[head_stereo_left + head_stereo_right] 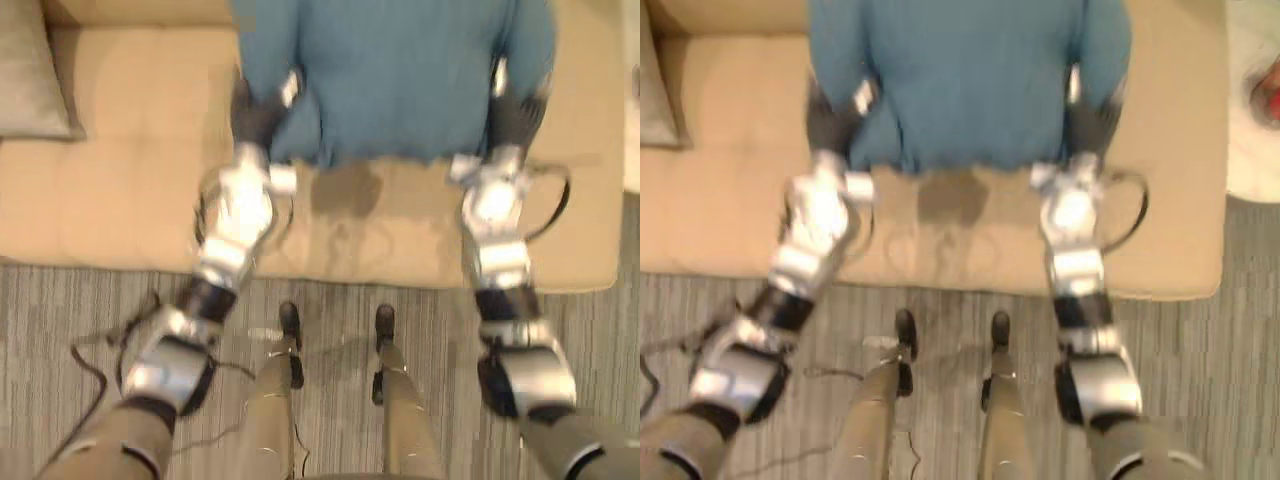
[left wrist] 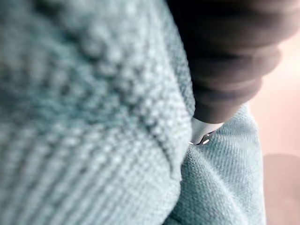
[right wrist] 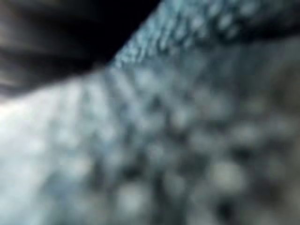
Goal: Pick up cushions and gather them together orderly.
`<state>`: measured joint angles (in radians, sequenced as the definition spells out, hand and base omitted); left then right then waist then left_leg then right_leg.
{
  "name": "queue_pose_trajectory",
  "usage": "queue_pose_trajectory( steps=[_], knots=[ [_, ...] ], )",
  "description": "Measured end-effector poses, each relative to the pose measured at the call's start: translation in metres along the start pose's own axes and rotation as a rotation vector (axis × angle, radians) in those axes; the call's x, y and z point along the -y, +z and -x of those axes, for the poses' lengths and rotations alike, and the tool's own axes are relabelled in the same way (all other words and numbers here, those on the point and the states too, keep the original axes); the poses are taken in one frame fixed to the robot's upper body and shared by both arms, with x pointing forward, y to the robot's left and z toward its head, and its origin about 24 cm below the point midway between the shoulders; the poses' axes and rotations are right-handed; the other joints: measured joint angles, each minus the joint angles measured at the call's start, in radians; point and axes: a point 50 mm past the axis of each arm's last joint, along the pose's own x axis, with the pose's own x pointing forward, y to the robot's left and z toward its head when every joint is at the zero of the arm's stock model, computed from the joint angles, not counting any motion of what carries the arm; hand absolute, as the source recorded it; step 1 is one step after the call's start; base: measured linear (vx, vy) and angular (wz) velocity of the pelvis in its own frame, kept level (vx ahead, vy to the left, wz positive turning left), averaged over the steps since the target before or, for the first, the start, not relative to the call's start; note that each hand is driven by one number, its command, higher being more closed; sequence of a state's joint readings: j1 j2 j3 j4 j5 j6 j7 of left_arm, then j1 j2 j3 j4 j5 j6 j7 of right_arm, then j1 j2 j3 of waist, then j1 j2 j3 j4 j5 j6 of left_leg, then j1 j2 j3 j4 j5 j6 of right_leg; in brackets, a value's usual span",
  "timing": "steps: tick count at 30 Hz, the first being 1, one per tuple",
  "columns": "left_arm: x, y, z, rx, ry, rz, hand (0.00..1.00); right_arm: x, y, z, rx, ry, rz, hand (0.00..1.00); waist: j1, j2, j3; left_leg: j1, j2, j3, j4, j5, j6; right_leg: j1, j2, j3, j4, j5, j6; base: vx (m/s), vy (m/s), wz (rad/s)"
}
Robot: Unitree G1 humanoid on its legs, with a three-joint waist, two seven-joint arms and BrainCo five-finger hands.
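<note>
Both head eyes look steeply down from above, sharing the blue cushion [image 1: 400,70] and the sofa [image 1: 120,200]; each wrist camera sits almost against the cushion's weave.

Both arms reach forward, nearly straight and well apart. The left arm [image 1: 232,215] slants in from the lower left, and the right arm [image 1: 497,230] runs straighter up from the lower right. The left hand [image 1: 256,115] and right hand [image 1: 515,112] sit level, dark wrist covers uppermost, one against each side of the cushion [image 1: 400,70].
</note>
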<state>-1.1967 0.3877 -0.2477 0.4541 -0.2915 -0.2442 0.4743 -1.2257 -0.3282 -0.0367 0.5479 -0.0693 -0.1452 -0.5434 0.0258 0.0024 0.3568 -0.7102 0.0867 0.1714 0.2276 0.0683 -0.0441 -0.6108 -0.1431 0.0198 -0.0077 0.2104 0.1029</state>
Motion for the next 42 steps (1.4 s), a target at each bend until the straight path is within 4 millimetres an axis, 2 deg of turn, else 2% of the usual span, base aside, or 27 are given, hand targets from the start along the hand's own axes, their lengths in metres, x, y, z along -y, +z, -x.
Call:
queue_pose_trajectory(
  steps=[1,2,3,4,5,7,9,11,13,16,19,20,24,27,30,32,33,36,39,42],
  knots=[
    [-0.001,0.013,-0.015,0.049,0.044,-0.014,1.00,-0.004,0.018,-0.015,0.041,-0.030,-0.010,1.00,-0.008,0.008,0.009,-0.018,-0.004,-0.009,0.000,0.004,0.001,-0.002,-0.002,-0.008,-0.023,0.011,0.001,-0.06,0.010,0.14],
    [-0.002,0.016,-0.019,0.062,0.055,-0.021,1.00,-0.005,0.023,-0.019,0.051,-0.039,-0.013,1.00,-0.012,0.010,0.012,-0.023,-0.005,-0.012,0.000,0.005,0.001,-0.004,-0.003,-0.010,-0.028,0.015,0.002,-0.05,0.018,0.15],
    [-0.003,0.028,-0.033,0.100,0.095,-0.051,1.00,-0.008,0.043,-0.034,0.095,-0.072,-0.016,1.00,-0.019,0.009,0.027,-0.036,-0.011,-0.015,-0.012,0.013,0.002,-0.014,-0.008,-0.012,-0.043,0.025,0.002,-0.03,0.017,0.08],
    [-0.003,0.031,-0.037,0.108,0.105,-0.058,0.00,-0.008,0.049,-0.038,0.109,-0.080,-0.010,0.00,-0.020,0.010,0.028,-0.043,-0.014,-0.015,-0.018,0.017,0.003,-0.023,-0.010,-0.012,-0.045,0.027,0.002,-0.05,0.030,0.08],
    [-0.004,0.040,-0.048,0.127,0.133,-0.076,0.00,-0.010,0.064,-0.049,0.133,-0.107,-0.015,0.00,-0.025,0.010,0.032,-0.065,-0.019,-0.015,-0.025,0.024,0.005,-0.043,-0.014,-0.013,-0.057,0.038,0.002,-0.03,0.023,0.05],
    [-0.008,0.049,-0.063,0.125,0.176,-0.086,0.00,-0.011,0.078,-0.061,0.125,-0.145,-0.036,0.00,-0.028,0.010,0.053,-0.088,-0.023,-0.015,-0.035,0.032,0.007,-0.065,-0.016,-0.012,-0.067,0.051,0.001,-0.02,0.014,0.02],
    [-0.010,0.048,-0.068,0.096,0.197,-0.093,0.00,-0.011,0.075,-0.065,0.066,-0.164,-0.080,0.00,-0.028,0.011,0.056,-0.115,-0.023,-0.017,-0.036,0.032,0.008,-0.091,-0.017,-0.013,-0.069,0.053,0.002,-0.01,0.009,0.02],
    [-0.009,0.041,-0.071,0.037,0.218,-0.085,0.00,-0.012,0.063,-0.066,-0.046,-0.177,-0.154,0.00,-0.028,0.010,0.061,-0.137,-0.023,-0.019,-0.036,0.033,0.007,-0.111,-0.017,-0.014,-0.070,0.053,0.002,-0.01,0.015,0.04],
    [-0.007,0.023,-0.068,-0.092,0.233,-0.017,0.00,-0.022,0.042,-0.059,-0.221,-0.150,-0.293,0.00,-0.029,0.010,0.062,-0.165,-0.021,-0.020,-0.035,0.032,0.007,-0.137,-0.016,-0.014,-0.070,0.053,0.002,0.00,0.000,0.00],
    [0.001,0.005,-0.062,-0.209,0.231,0.066,0.00,-0.030,0.025,-0.049,-0.308,-0.108,-0.353,0.00,-0.029,0.006,0.089,-0.171,-0.009,-0.018,-0.033,0.031,0.006,-0.143,-0.012,-0.015,-0.067,0.054,0.003,0.00,0.000,0.00],
    [0.006,-0.001,-0.057,-0.236,0.209,0.091,0.00,-0.031,0.011,-0.041,-0.348,-0.076,-0.367,0.00,-0.026,0.006,0.089,-0.189,-0.003,-0.017,-0.025,0.028,0.003,-0.164,-0.008,-0.015,-0.056,0.054,0.003,0.00,-0.005,-0.03],
    [0.007,-0.008,-0.052,-0.257,0.202,0.093,0.00,-0.033,0.000,-0.033,-0.381,-0.060,-0.368,0.00,-0.024,0.006,0.089,-0.195,0.006,-0.016,-0.008,0.009,-0.001,-0.165,-0.001,-0.015,-0.053,0.054,0.003,-0.01,-0.010,-0.13],
    [0.006,-0.036,-0.027,-0.333,0.224,0.164,0.00,-0.035,-0.033,-0.001,-0.459,-0.034,-0.405,0.00,-0.024,0.006,0.089,-0.196,0.023,-0.014,0.004,0.006,0.000,-0.176,0.015,-0.012,-0.028,0.054,0.003,-0.01,-0.014,-0.10],
    [0.002,-0.055,-0.008,-0.380,0.241,0.198,0.00,-0.028,-0.052,0.018,-0.495,-0.053,-0.420,0.00,-0.019,0.006,0.089,-0.182,0.036,-0.014,0.005,0.007,-0.001,-0.175,0.025,-0.014,-0.002,0.053,0.003,-0.02,-0.015,-0.08],
    [-0.004,-0.064,0.004,-0.399,0.253,0.204,0.00,-0.025,-0.061,0.029,-0.506,-0.054,-0.430,0.00,-0.019,0.006,0.089,-0.156,0.044,-0.011,0.005,0.007,-0.001,-0.175,0.034,-0.014,0.041,0.042,0.011,-0.03,-0.005,-0.08],
    [-0.007,-0.069,0.011,-0.407,0.260,0.217,0.00,-0.019,-0.065,0.036,-0.499,-0.066,-0.449,0.00,-0.019,0.005,0.089,-0.140,0.039,-0.011,0.007,0.005,-0.004,-0.173,0.029,-0.017,0.083,-0.001,0.000,-0.04,-0.006,0.13],
    [-0.009,-0.070,0.016,-0.398,0.251,0.231,0.00,-0.011,-0.067,0.040,-0.480,-0.081,-0.455,0.00,-0.017,0.005,0.089,-0.139,0.036,-0.016,0.024,0.001,-0.012,-0.171,0.024,-0.021,0.112,-0.052,-0.003,-0.04,-0.021,0.16],
    [-0.025,-0.074,0.023,-0.387,0.298,0.247,0.00,0.001,-0.069,0.048,-0.452,-0.097,-0.460,0.00,-0.007,0.005,0.089,-0.127,0.049,-0.023,0.022,0.008,-0.023,-0.166,0.034,-0.034,0.133,-0.062,-0.011,-0.04,-0.050,0.05],
    [-0.043,-0.082,0.036,-0.393,0.333,0.216,0.00,0.030,-0.076,0.062,-0.414,-0.169,-0.459,0.00,-0.007,0.005,0.089,-0.074,0.057,-0.032,0.011,0.014,-0.032,-0.127,0.039,-0.047,0.163,-0.085,-0.018,-0.01,-0.054,0.08],
    [-0.064,-0.076,0.045,-0.333,0.350,0.183,0.00,0.064,-0.069,0.072,-0.303,-0.208,-0.426,0.00,-0.005,0.004,0.089,-0.013,0.054,-0.041,-0.020,0.022,-0.042,-0.094,0.037,-0.054,0.198,-0.115,-0.022,0.01,-0.057,0.08]
  ],
)
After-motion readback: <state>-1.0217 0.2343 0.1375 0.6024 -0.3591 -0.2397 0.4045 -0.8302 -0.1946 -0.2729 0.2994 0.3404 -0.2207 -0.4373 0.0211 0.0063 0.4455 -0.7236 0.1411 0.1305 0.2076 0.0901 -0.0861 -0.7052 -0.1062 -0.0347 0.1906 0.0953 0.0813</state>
